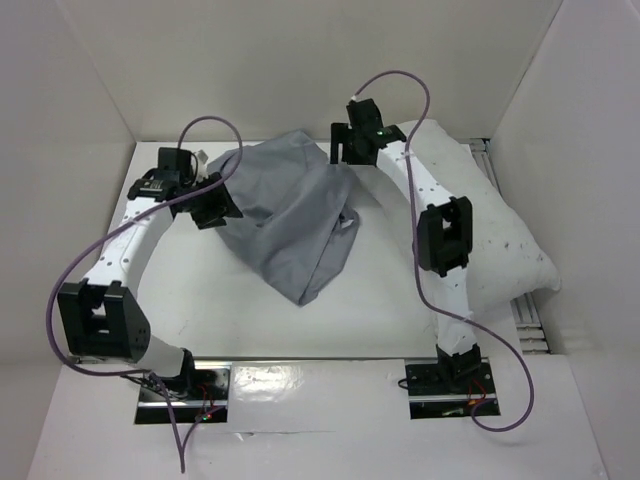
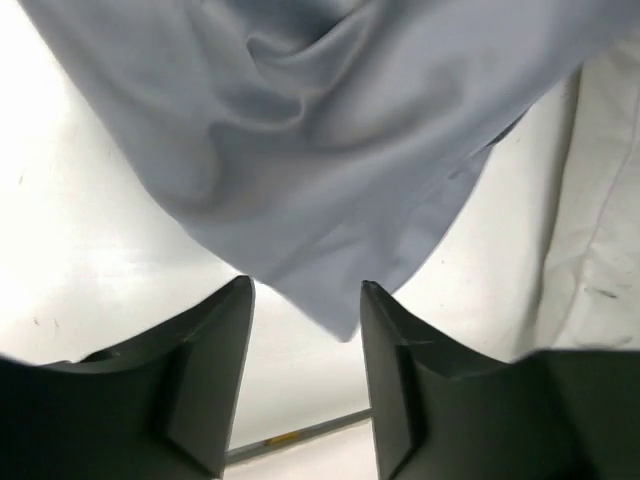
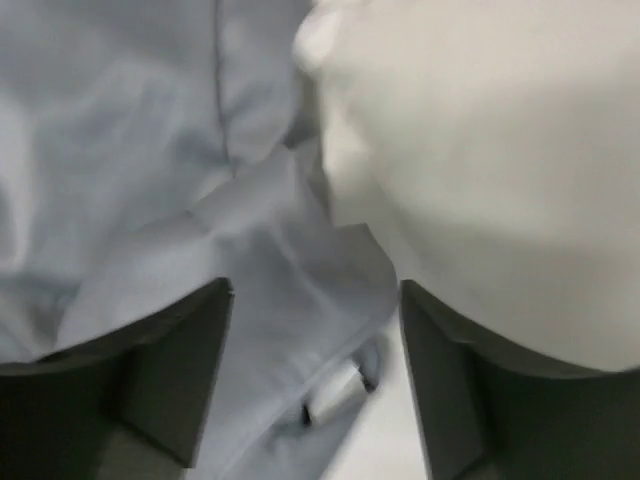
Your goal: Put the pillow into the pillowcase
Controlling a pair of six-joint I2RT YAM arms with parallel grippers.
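A white table (image 1: 200, 320) is enclosed by white walls (image 1: 300, 60) on 3 sides. The pillow (image 1: 500, 240) is laid along the table's right side, running from the far middle to the near right edge; dark specks are seen on its right end. It is entirely outside the pillowcase (image 1: 290, 220), which is heaped in wrinkles left of centre, its far right corner touching the pillow's far end.

The 2 arms are bolted at the near edge. The left arm (image 1: 120, 250) is bent out to the left and reaches the pillowcase's left edge. The right arm (image 1: 440, 230) is stretched over the pillow toward the far middle.

The left gripper (image 1: 215, 205) is placed at the left rim of the cloth. In the left wrist view its jaws are held apart and released, and the near corner of the pillowcase (image 2: 330, 130), lying on the table, shows between the fingertips without being pinched; the pillow (image 2: 600, 200) is seen at the right margin.

The right gripper (image 1: 345, 150) is poised where cloth and cushion meet. In the right wrist view its jaws are spread and nothing is clamped: the pillowcase (image 3: 130, 150) is seen beyond the left finger and the gap, the pillow (image 3: 480, 150) beyond the right finger.

Purple cables (image 1: 400, 78) are looped above both arms. A small white tag (image 3: 335, 395) is seen on the grey hem.
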